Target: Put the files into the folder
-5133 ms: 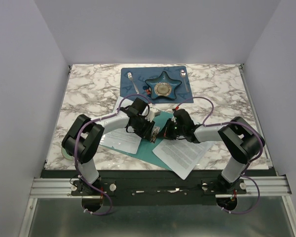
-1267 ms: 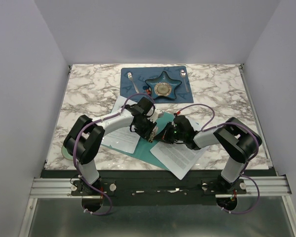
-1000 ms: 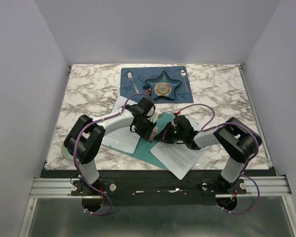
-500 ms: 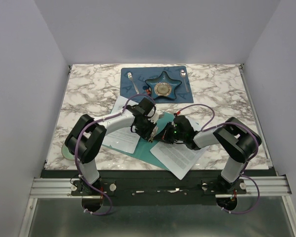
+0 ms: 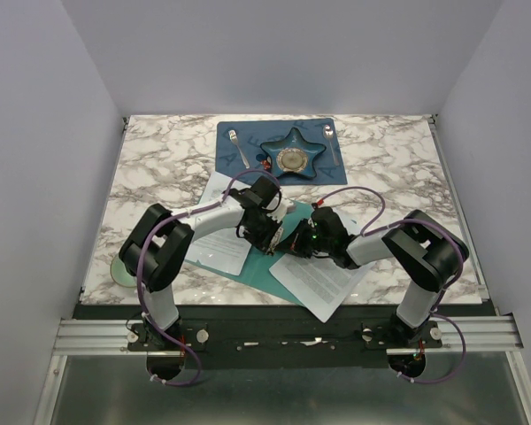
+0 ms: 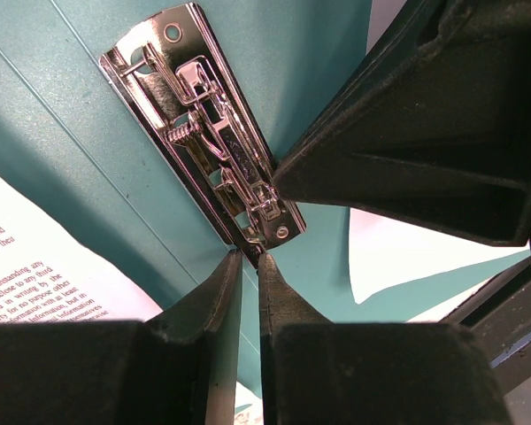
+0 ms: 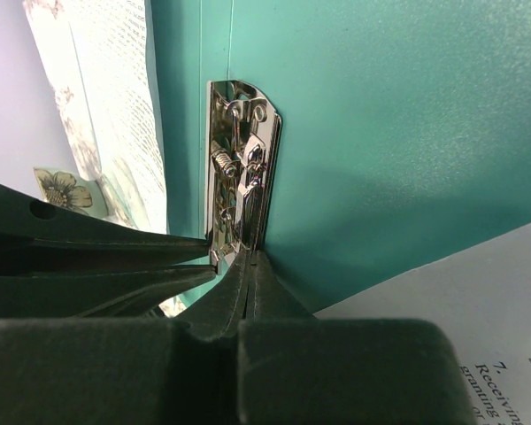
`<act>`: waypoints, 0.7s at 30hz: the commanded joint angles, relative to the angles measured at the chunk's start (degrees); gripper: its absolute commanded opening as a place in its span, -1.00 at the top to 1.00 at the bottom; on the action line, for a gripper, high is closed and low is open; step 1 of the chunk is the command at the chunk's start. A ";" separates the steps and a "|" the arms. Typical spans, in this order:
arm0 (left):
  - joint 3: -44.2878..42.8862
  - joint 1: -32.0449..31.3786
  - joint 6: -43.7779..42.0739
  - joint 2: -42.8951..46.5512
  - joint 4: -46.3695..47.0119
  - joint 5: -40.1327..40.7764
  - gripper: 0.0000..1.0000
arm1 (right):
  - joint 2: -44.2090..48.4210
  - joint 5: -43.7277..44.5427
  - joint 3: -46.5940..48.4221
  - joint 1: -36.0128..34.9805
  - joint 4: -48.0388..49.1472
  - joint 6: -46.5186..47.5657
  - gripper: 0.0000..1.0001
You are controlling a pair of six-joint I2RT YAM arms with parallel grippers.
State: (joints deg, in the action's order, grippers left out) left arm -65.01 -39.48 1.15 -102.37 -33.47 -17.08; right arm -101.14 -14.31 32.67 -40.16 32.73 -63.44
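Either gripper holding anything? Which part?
Nothing visibly held. The right gripper, jaws shut, sits at the end of the clip on the folder; the left gripper, jaws a slit apart, sits there too, nothing seen between.

The flat teal-green thin folder (image 5: 262, 269) lies open near the middle of the marble tabletop (image 5: 159, 168), its small silver metal clip (image 6: 203, 133) flat along the spine. Thin white paper sheets (image 5: 323, 282) printed with black text lie flat over its right near corner and its left side.
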 commanded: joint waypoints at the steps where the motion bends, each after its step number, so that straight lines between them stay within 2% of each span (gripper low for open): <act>1: -0.20 -0.86 0.08 -3.19 0.69 3.63 0.70 | -4.06 3.93 -1.73 -0.44 -9.09 2.27 0.99; 6: -0.38 -1.38 0.70 -3.98 0.69 3.20 0.84 | -4.94 3.49 -1.99 -0.44 -8.12 1.74 0.99; 21: -0.29 -3.23 1.23 -6.26 2.18 1.97 0.97 | -6.26 4.64 -3.66 -1.23 -6.45 -0.89 0.99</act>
State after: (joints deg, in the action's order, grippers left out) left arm -66.67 -40.95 2.11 -103.72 -35.62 -14.20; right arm -102.87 -14.81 32.29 -39.94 36.01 -65.49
